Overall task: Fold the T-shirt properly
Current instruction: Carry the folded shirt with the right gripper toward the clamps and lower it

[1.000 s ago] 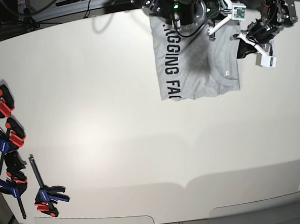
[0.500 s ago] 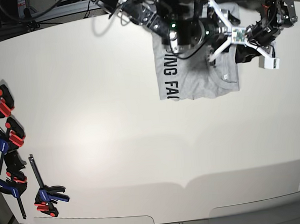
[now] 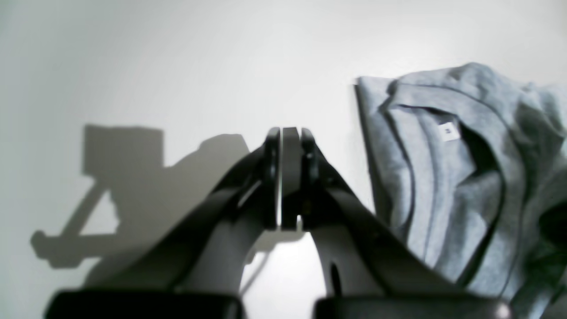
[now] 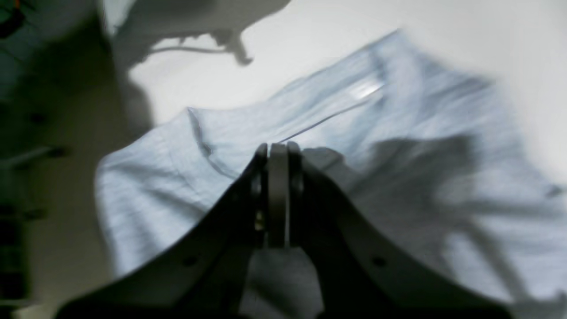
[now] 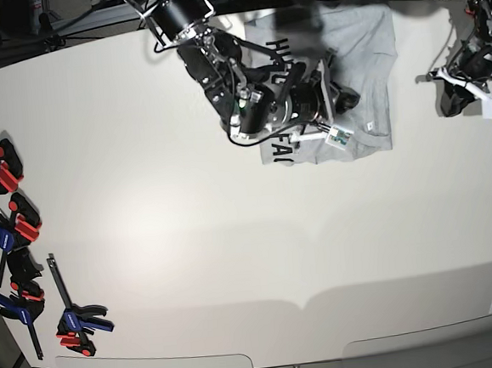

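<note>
Base view: the light heather-grey cotton T-shirt (image 5: pixel 364 64) lies folded at my white desk's (image 5: pixel 191 239) far edge. My right jaws (image 4: pixel 278 195) and left jaws (image 3: pixel 290 177) are closed, holding nothing.

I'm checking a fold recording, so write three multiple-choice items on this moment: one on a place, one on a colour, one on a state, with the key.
1. Where on the table does the T-shirt lie in the base view?
A. far edge, right of centre
B. near edge
C. beside the clamps

2. What colour is the T-shirt's fabric?
A. navy
B. light grey
C. red

3. How do the jaws of the left gripper stand?
A. wide open
B. closed on the T-shirt
C. shut, holding nothing

Key: 1 A, it sits at the top of the base view, far from the clamps. 2 B, both wrist views show pale grey cloth. 3 C, the left wrist view shows them pressed together over bare table, the shirt off to one side.
</note>
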Available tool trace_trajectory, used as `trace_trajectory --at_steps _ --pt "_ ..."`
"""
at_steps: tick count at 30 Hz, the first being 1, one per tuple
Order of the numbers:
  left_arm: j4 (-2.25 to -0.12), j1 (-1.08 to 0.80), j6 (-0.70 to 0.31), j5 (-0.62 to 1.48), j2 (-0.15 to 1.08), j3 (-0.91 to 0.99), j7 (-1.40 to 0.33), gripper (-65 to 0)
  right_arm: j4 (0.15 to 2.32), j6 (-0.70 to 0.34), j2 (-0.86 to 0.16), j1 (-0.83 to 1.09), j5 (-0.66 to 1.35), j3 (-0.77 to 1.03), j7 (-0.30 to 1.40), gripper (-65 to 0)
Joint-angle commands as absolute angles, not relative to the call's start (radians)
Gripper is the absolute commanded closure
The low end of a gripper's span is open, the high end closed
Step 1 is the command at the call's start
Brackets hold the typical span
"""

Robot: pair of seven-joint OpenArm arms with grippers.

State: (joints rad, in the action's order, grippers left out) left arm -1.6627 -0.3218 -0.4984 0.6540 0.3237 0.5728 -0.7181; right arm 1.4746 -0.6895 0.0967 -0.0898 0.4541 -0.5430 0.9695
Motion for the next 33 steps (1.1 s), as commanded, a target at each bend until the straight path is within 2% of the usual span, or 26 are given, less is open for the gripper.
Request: trace_trajectory --at_steps 1,6,9,11,13,15,21,26,33 --pt "-1.682 -0.316 -0.5 0.671 0.339 0.584 -0.703 0.0 1.466 -0.698 0.108 -0.102 0.478 -0.545 0.977 0.0" --pt "-1.682 -0.319 -0.471 0.671 0.338 0.588 -0.71 0.0 1.336 -0.698 0.108 -0.103 0.459 -0.543 1.045 0.0" --pt "-1.682 -0.319 -0.472 0.671 0.338 0.588 -0.71 0.0 1.25 -0.698 0.107 -0.105 0.32 -0.521 1.008 0.0" --pt "-1.682 -0.319 -0.472 0.671 0.339 0.588 -0.71 0.0 1.218 -0.596 0.098 -0.102 0.22 -0.469 0.935 0.0" --pt "-1.682 -0.319 -0.472 0.671 0.339 0.588 -0.713 0.0 1.217 -0.476 0.087 -0.096 0.193 -0.382 0.888 0.0" --pt "-1.682 -0.319 -0.472 0.671 0.339 0.588 -0.714 0.0 1.22 -0.423 0.083 -0.094 0.194 -0.265 0.875 0.0" --pt "-1.682 -0.319 -0.472 0.672 0.339 0.588 -0.714 0.0 1.256 -0.419 0.084 -0.093 0.195 0.149 0.875 0.0" --pt "-1.682 -0.318 -0.473 0.705 0.339 0.588 -0.736 0.0 1.281 -0.422 0.083 -0.074 0.326 0.464 0.884 0.0" --pt "-1.682 -0.318 -0.476 0.741 0.371 0.588 -0.744 0.0 1.283 -0.422 0.019 0.018 0.403 0.673 0.868 0.0"
